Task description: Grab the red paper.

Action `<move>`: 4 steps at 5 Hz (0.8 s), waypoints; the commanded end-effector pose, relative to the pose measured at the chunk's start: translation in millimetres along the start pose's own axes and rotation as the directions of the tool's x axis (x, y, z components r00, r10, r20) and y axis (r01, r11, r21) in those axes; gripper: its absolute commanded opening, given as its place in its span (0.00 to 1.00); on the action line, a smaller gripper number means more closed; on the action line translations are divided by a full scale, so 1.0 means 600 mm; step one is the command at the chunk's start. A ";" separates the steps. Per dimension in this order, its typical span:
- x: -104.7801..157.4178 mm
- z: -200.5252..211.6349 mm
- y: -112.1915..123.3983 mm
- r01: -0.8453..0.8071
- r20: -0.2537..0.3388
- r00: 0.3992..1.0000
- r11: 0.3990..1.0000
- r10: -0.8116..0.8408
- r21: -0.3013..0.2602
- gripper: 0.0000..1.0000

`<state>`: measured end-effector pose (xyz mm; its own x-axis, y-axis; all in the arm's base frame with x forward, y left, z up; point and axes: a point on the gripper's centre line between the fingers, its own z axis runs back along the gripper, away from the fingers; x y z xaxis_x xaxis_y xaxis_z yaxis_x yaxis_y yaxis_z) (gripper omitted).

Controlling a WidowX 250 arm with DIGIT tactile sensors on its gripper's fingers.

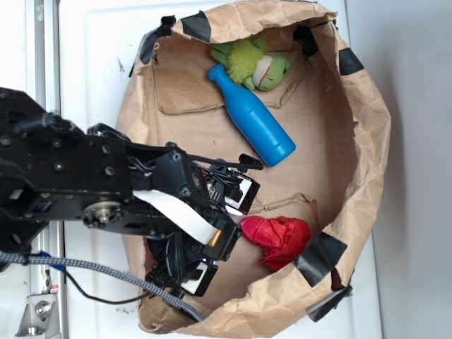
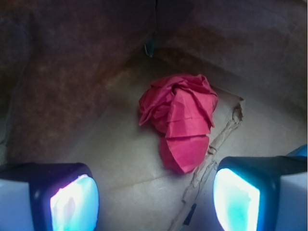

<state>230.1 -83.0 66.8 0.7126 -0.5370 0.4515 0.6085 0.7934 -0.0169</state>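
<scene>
The claw [image 1: 226,229] is wide open and holds nothing. In the wrist view its two fingers sit at the bottom, one finger [image 2: 72,202] at about 7 o'clock and the other at about 5 o'clock, with a big gap between them. Nothing is in that gap yet, only the brown floor of the bag.

Just past the fingers, at about 12 o'clock from the gap, lies the red paper [image 2: 180,125]. It is a wrinkly red wad with lots of folds. Its near tip points down toward the space between the fingers, a bit closer to the 5 o'clock one. It does not touch either finger.

In the outside view the claw points toward 3 o'clock, and the red paper [image 1: 277,240] lies right beside its tip, on the floor of the brown paper bag [image 1: 367,127]. The bag wall, with a patch of black tape [image 1: 321,258], rises close behind the wad.

Farther off, at about 1 o'clock from the claw, a blue bottle [image 1: 253,119] lies on its side. A green stuffed toy [image 1: 251,63] sits beyond it, near the top of the bag. Both are well apart from the wad.

I think this is the reaching step, with the grab not done yet. Next the claw should go a little forward and down, until the wad sits between the fingers, then squeeze shut. It should stop before it bumps the bag wall.
</scene>
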 end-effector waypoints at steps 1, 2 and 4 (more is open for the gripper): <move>0.008 0.003 -0.051 0.070 -0.010 0.997 0.996 -0.070 -0.048 1.00; 0.008 0.003 -0.051 0.070 -0.010 0.997 0.996 -0.070 -0.048 1.00; 0.046 0.026 0.009 0.004 0.045 0.999 1.000 -0.003 -0.024 1.00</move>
<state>243.3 -81.1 76.7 0.7130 -0.5347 0.4535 0.6219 0.7810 -0.0569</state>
